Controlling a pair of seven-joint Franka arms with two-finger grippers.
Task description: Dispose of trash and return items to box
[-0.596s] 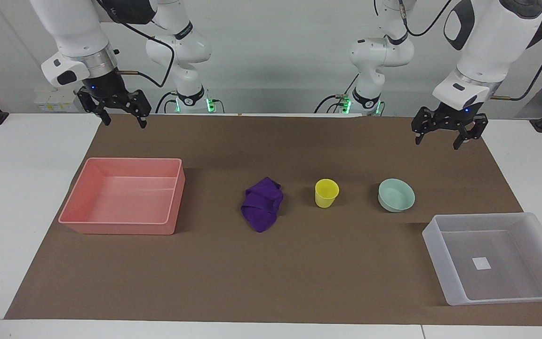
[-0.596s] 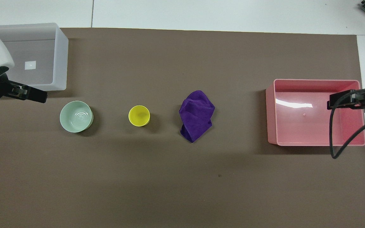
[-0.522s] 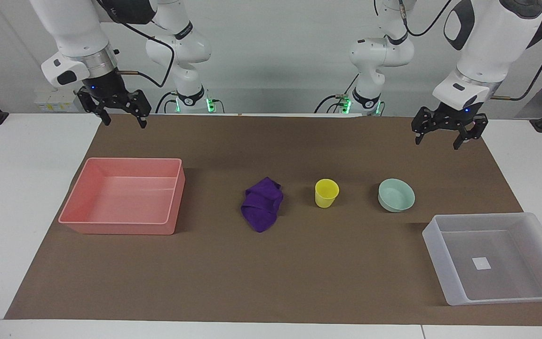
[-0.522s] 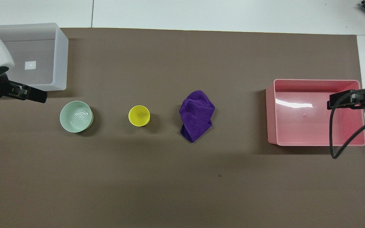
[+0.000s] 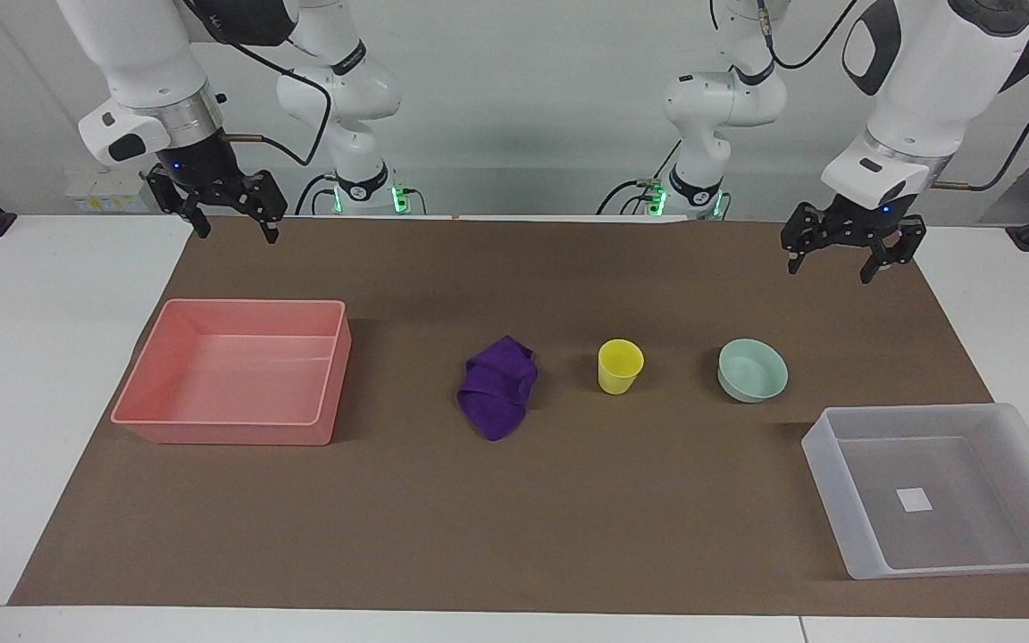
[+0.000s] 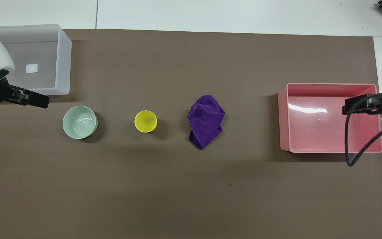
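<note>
Rag (image 5: 497, 387), cup (image 5: 620, 366) and bowl (image 5: 752, 370) lie in a row between two bins.

Two bins (image 5: 238, 371) (image 5: 943, 487), one rag (image 5: 498, 388), one cup (image 5: 620, 366), one bowl (image 5: 752, 370).

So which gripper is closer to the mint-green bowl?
Left. The left gripper hangs open, close to the mint-green bowl. The right gripper hangs open at the pink bin's end.

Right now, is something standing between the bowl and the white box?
Nothing visible does. The bowl sits on bare mat, and the box lies beside it, farther from the robots, with only open mat between them.
</note>
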